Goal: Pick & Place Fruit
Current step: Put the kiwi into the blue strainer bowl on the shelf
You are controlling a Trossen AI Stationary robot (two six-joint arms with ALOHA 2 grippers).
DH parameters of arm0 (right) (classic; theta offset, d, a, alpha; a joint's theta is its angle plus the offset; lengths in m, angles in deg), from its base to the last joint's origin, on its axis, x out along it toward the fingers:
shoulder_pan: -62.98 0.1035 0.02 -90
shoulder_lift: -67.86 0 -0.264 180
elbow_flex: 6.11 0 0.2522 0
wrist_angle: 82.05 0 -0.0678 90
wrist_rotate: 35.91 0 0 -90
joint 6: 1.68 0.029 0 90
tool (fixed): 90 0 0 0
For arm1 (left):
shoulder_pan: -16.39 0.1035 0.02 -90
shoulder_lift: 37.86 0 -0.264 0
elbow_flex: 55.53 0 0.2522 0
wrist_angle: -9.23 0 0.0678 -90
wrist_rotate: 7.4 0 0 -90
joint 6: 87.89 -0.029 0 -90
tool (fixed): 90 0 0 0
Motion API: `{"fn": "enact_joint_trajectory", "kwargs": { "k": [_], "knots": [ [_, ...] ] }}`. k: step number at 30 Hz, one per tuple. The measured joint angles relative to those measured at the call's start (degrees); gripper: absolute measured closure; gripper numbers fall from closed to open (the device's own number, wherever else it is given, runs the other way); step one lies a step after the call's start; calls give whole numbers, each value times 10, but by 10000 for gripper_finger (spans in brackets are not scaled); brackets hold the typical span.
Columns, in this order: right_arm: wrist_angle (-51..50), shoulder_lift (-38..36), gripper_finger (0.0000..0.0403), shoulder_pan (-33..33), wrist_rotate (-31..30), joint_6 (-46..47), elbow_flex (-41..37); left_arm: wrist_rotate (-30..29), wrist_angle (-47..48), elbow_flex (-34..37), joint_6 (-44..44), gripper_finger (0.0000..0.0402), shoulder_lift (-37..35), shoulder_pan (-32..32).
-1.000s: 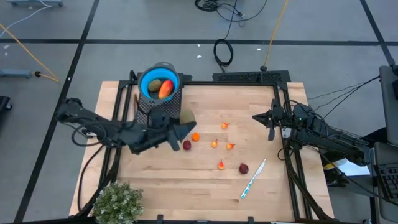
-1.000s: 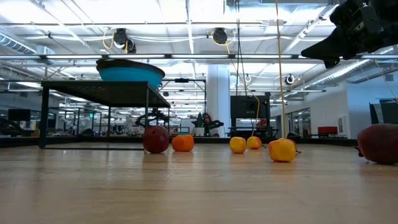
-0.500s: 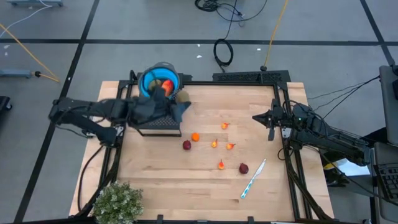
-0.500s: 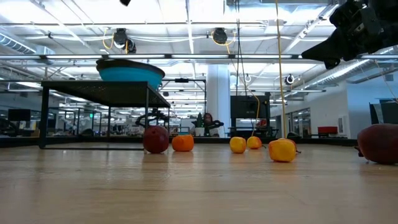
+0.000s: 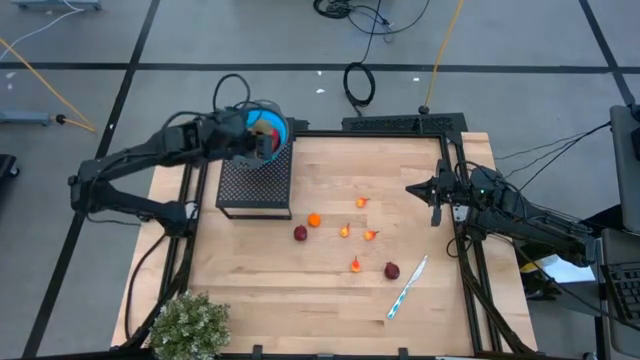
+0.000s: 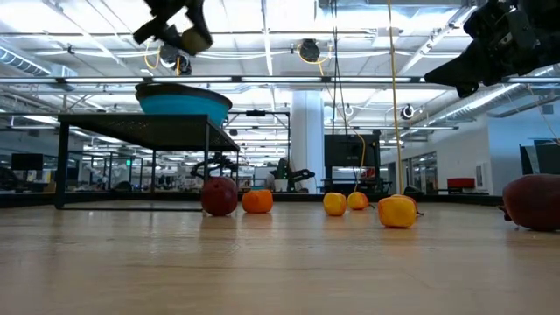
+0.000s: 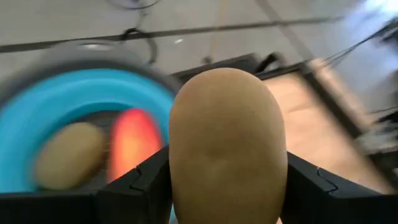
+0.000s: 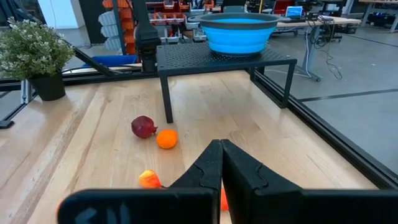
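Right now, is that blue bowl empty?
No. The blue bowl holds a brown oval fruit and a red-orange piece.

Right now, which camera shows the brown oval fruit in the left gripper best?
The left wrist view: the brown oval fruit fills the frame between the left gripper's fingers, above the blue bowl. The high view shows it only partly; the low view only glimpses it.
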Motion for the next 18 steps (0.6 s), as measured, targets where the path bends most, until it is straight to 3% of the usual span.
{"fn": "enact_joint_trajectory", "kwargs": {
  "k": [11, 18],
  "knots": [
    [0, 0, 403, 0, 0, 0, 0, 3, 101, 0, -129, 183, 20, 93],
    [-1, 0, 403, 0, 0, 0, 0, 47, 138, 0, -234, 183, 49, 117]
  ]
}}
